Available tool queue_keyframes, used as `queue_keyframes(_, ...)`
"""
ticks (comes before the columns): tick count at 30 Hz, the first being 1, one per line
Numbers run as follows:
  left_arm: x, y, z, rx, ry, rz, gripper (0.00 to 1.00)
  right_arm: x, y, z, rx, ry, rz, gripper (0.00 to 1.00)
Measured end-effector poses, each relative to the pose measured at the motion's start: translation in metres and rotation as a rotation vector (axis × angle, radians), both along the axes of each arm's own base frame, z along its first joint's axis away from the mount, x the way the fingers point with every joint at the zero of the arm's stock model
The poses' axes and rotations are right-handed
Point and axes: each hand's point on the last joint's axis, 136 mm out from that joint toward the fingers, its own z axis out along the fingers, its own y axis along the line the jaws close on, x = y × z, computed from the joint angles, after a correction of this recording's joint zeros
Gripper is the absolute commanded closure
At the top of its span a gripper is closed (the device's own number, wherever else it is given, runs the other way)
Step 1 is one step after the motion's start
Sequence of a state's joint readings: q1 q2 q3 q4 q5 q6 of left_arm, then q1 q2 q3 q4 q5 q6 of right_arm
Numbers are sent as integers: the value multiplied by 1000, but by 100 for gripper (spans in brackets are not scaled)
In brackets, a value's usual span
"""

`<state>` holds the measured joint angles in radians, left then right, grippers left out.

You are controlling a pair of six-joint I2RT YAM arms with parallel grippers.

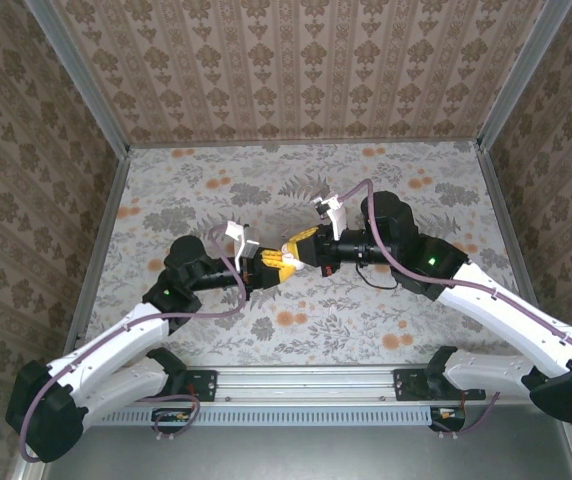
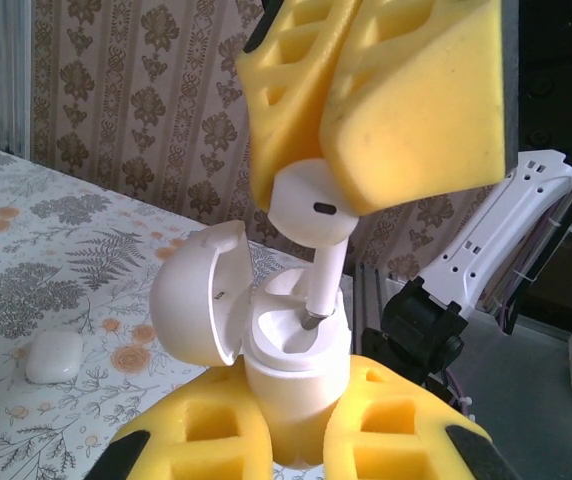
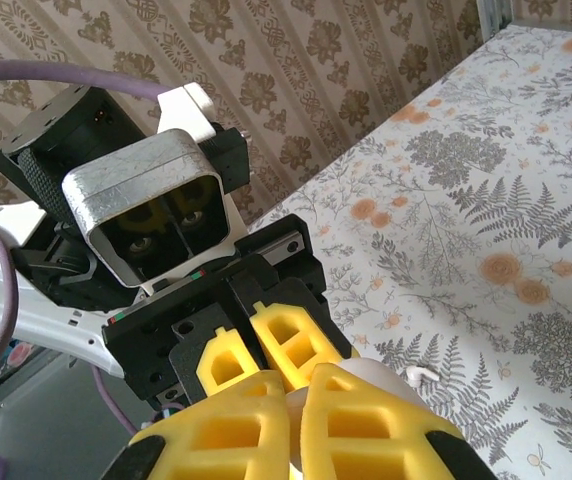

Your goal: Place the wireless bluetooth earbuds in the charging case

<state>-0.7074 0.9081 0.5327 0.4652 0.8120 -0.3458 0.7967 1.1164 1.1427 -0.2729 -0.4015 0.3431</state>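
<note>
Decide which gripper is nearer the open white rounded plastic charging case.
Left. The left gripper clamps the open white charging case; the right gripper is close opposite, pinching a stubby white plastic earbud whose stem tip reaches it.

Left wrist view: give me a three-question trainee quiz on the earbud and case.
1. True or false: the charging case held in the left tool has its lid shut.
2. The earbud is gripped by: A) left tool, B) right tool, C) nothing.
3. Fill in: the second white case lies on the ___.
Key: 1 false; 2 B; 3 table.
</note>
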Motion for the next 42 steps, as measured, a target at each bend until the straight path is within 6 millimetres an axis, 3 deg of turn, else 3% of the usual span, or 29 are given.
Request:
queue_keyframes(15, 3, 0, -4, 13, 18, 15, 100, 3, 8, -24, -61, 71, 19, 89)
queue_keyframes(21, 5, 0, -5, 16, 22, 28, 100, 3, 9, -24, -63, 78, 24, 63)
queue_keyframes(28, 7, 1, -5, 17, 22, 42, 100, 3, 5, -19, -66, 92, -13, 50)
queue_keyframes(34, 7, 1, -5, 17, 21, 43, 100, 8, -3, -15, -80, 114, -76, 49)
queue_keyframes(42, 9, 1, -9, 31, 24, 53, 100, 8, -11, -23, -119, 165, -126, 57)
